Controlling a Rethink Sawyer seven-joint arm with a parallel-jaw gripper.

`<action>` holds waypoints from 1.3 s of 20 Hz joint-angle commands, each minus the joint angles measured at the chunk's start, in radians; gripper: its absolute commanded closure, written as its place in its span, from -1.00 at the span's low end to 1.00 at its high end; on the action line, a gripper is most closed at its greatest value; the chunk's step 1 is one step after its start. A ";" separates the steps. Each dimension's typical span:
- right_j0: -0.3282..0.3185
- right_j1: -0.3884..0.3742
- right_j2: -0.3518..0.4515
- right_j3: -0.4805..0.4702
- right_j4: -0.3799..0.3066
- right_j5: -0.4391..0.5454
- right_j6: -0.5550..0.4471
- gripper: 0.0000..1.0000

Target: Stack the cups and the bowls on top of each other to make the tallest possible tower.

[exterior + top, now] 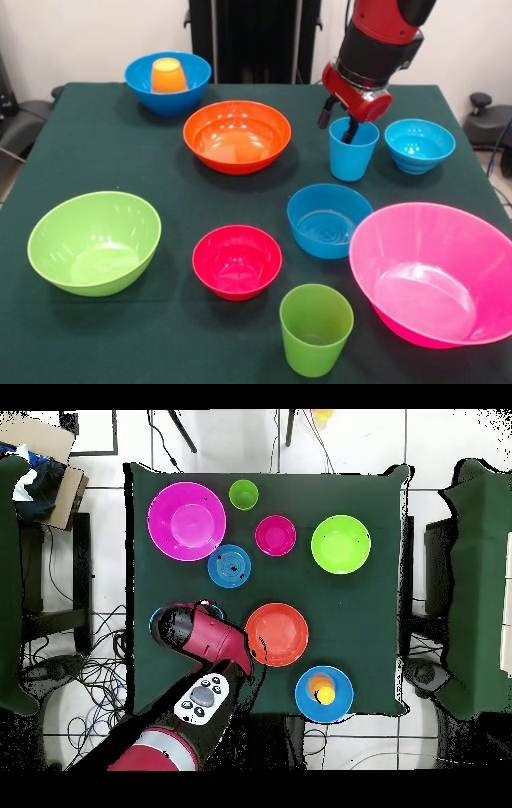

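My gripper (338,126) is open over the light blue cup (352,160), which stands upright on the table. One finger is inside the cup and one is outside its left rim. The orange cup (168,76) sits upside down in the large blue bowl (172,102) at the far left. The green cup (315,330) stands at the near edge. The wide orange bowl (237,136), small turquoise bowl (419,146), medium blue bowl (328,220), small red bowl (237,262), lime green bowl (94,242) and pink bowl (436,272) each lie apart, open side up.
The dark green table (160,336) carries everything. In the overhead view my arm (205,634) covers the light blue cup and most of the turquoise bowl (155,621). Other green-covered tables stand at both sides of the table.
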 commanded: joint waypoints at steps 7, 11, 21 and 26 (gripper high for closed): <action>-0.013 -0.008 0.082 0.015 -0.009 -0.043 0.151 -1.00; -0.013 -0.010 0.083 0.018 -0.007 -0.040 0.153 -1.00; -0.017 -0.015 0.089 0.026 -0.006 -0.044 0.153 -1.00; -0.017 -0.016 0.085 0.024 -0.011 -0.041 0.147 -1.00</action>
